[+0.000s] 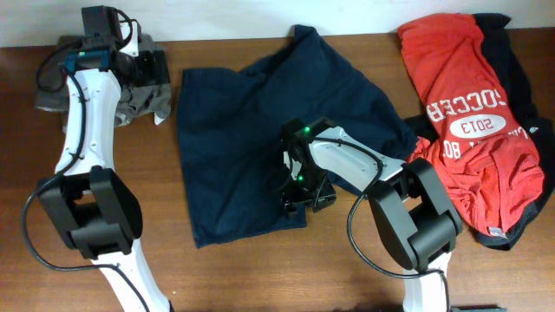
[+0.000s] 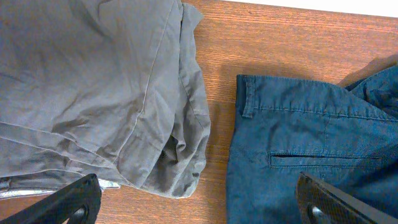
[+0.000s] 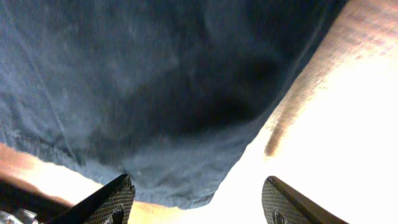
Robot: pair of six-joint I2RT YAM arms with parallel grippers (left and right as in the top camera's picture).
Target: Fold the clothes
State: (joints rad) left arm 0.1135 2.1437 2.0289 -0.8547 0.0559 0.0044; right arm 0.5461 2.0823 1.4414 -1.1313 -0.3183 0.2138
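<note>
Where the right gripper [image 3: 198, 186] hovers low with jaws apart, the navy shorts [image 1: 234, 130] lie directly under it, hem edge between the fingers, unclamped. The shorts lie mid-table, rumpled and partly folded. The left gripper [image 2: 198, 180], jaws wide apart, hangs between the grey garment [image 2: 93, 81] and the shorts' waistband.
</note>
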